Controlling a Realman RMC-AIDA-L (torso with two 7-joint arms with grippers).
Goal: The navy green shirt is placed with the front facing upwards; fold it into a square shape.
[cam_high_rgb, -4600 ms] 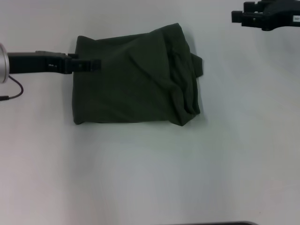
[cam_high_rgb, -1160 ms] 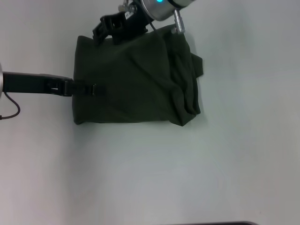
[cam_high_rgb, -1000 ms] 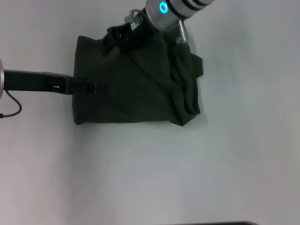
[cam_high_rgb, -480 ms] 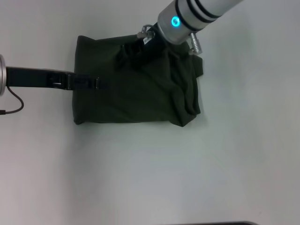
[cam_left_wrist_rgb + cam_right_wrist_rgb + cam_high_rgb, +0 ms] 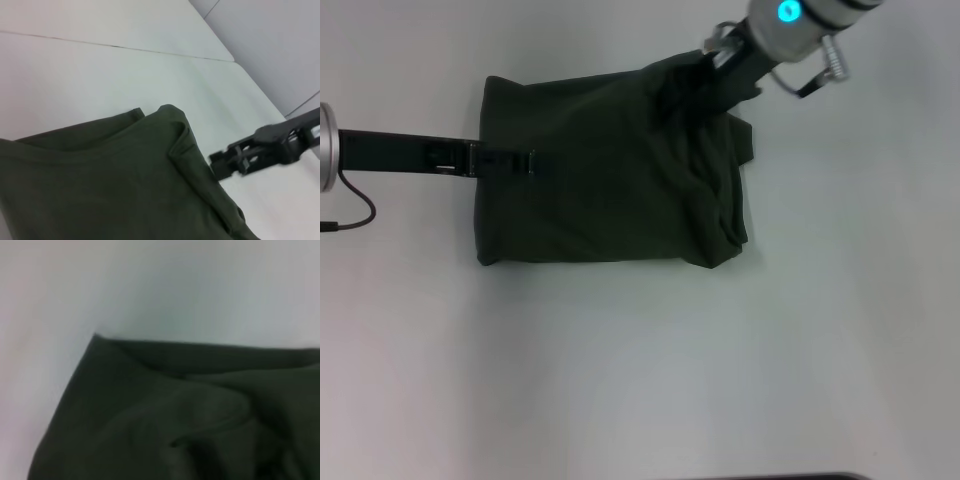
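One white table [image 5: 640,370] carries one green shirt [image 5: 600,190], folded to a rough rectangle with its right side bunched. Two grippers reach it: the left gripper [image 5: 518,161] lies on the left edge, the right gripper [image 5: 715,75] at the far right corner. Neither holds the shirt, though I cannot tell whether either is open.
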